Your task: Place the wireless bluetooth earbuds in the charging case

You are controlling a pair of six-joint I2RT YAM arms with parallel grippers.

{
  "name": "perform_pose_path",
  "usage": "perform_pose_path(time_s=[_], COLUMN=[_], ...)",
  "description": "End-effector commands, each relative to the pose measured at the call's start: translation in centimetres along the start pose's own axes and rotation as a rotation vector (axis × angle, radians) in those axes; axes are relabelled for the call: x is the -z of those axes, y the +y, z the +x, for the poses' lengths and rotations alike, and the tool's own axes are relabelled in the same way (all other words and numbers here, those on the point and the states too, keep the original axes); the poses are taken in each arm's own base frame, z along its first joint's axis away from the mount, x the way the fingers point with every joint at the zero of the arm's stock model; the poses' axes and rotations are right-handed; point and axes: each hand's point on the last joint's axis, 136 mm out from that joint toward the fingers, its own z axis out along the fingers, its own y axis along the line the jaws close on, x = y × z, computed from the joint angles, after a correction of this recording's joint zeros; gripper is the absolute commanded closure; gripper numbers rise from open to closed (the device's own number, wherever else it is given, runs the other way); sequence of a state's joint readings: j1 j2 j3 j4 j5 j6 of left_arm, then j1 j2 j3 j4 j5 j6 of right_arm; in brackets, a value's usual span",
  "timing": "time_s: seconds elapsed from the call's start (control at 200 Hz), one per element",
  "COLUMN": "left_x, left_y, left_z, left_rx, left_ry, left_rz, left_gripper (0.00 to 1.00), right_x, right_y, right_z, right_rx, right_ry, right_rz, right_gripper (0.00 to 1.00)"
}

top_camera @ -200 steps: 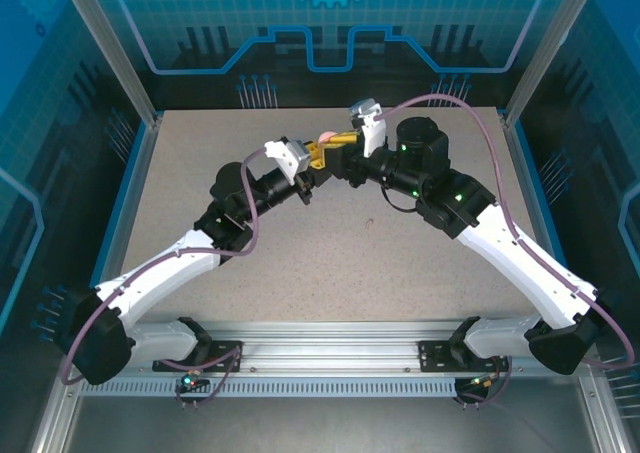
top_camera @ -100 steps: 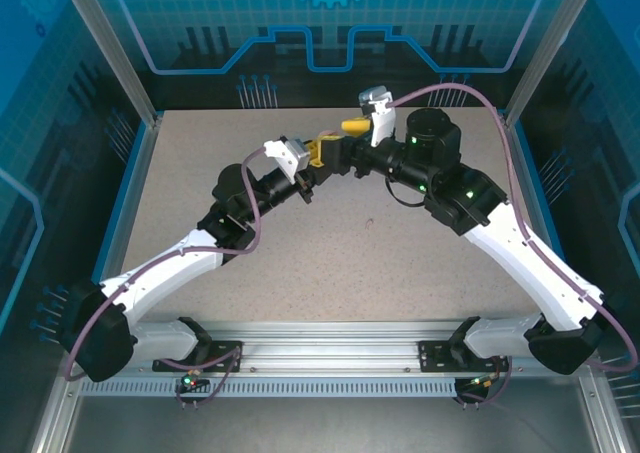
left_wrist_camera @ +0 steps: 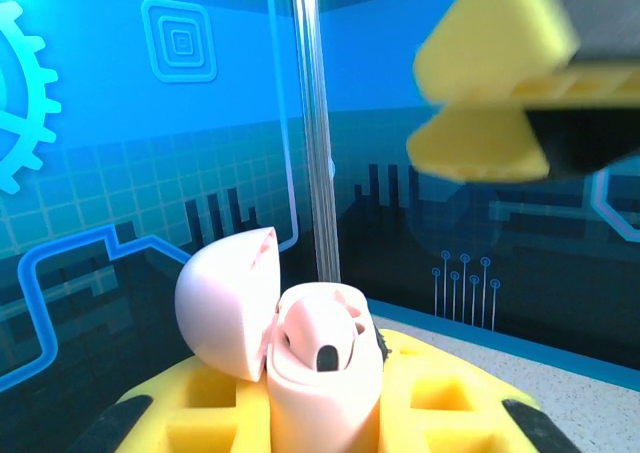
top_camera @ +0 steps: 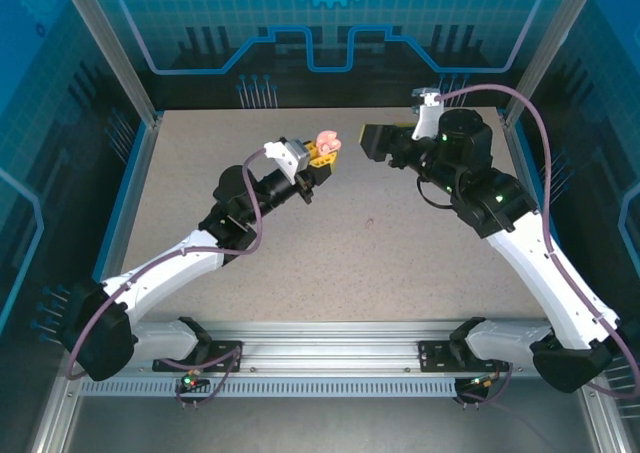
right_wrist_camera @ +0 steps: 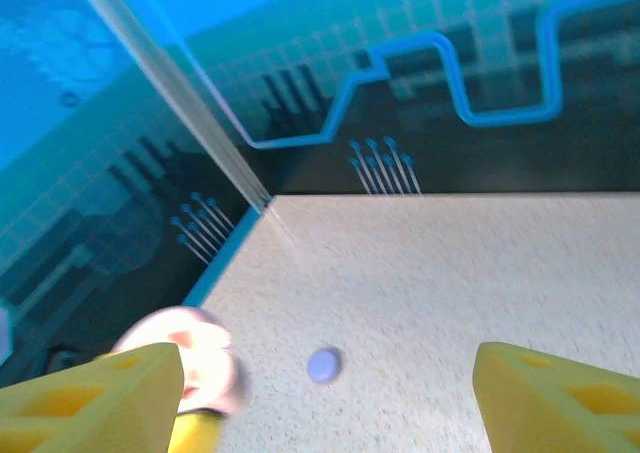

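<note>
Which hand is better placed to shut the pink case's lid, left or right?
Probably right: the right hand is open, empty and facing the pink case, whose lid stands open; the left hand is shut on it.

On my remote feed: smooth, satin-finish pink plastic charging case (left_wrist_camera: 310,393), matt yellow plastic left fingers (left_wrist_camera: 440,398), finely speckled matt counter (top_camera: 330,263).

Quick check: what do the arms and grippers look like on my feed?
Both arms have white shells, black joints and a looping mauve cable. The left gripper and right gripper carry yellow wedge-shaped fingers. Small green lights dot the right arm.
</note>
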State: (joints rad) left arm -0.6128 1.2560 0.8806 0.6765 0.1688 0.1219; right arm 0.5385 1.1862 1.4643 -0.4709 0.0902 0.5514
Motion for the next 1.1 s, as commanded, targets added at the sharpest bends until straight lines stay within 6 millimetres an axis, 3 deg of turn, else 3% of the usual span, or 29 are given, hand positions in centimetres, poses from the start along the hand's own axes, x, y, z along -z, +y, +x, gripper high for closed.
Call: perform_pose_path(time_s=[0.0, 0.245, 0.435, 0.61, 0.83, 1.096], left_x=[0.2, 1.1, 1.9, 2.4, 2.8, 3.1], left_y=[0.1, 0.2, 0.1, 0.0, 0.0, -0.2], left_z=[-0.6, -0.5, -0.7, -0.9, -1.0, -1.4], left_rx=[-0.003, -0.009, -0.016, -0.011, 0.0, 0.006], left_ry=[-0.029, -0.027, -0.029, -0.036, -0.047, -0.058], left_rz=[-0.02, -0.035, -0.039, -0.045, -0.047, -0.042], left_gripper=[1.0, 1.0, 1.0, 1.0, 1.0, 1.0], right_x=[-0.9, -4.4, -7.9, -10.8, -12.1, -13.2], right_y=[-5.2, -11.9, -14.4, -14.9, -16.6, -18.0], right_z=[3.8, 11.1, 16.6, 20.5, 23.2, 24.0], right_rx=[-0.156, -0.348, -0.426, -0.454, -0.416, -0.428], right_ry=[0.118, 0.308, 0.466, 0.617, 0.686, 0.704], right_rz=[0.18, 0.384, 0.477, 0.507, 0.646, 0.788], right_gripper=[0.23, 0.24, 0.25, 0.26, 0.26, 0.27])
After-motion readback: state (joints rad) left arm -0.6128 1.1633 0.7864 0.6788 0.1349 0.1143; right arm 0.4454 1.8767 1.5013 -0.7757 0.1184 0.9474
